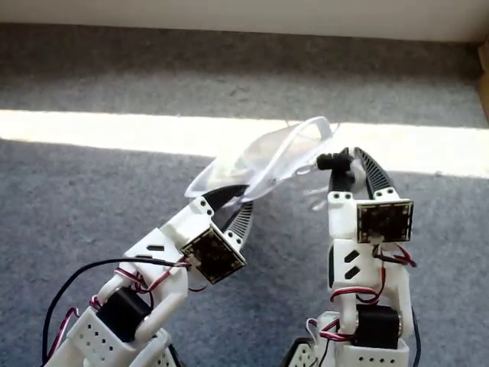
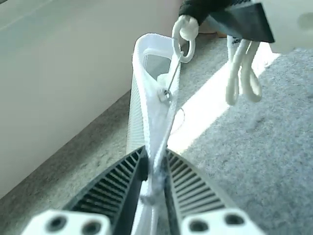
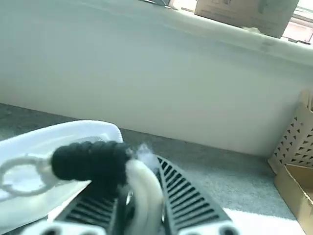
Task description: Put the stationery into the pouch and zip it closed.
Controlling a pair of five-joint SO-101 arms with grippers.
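Clear pouch (image 1: 260,160) held up off the grey carpet (image 1: 92,214), tilted, stretched between both arms. Left gripper (image 2: 154,171) at the pouch's lower end, jaws pinched narrow on its white zip edge. Right gripper (image 1: 348,162) at the pouch's upper end, jaws closed on a black cord (image 3: 88,159) with white loops (image 2: 242,73), linked by a white ring (image 2: 185,30) to the pouch's zip slider (image 2: 165,94).

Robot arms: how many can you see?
2. The left tool pinches the pouch edge; the right tool grips its black zipper cord.
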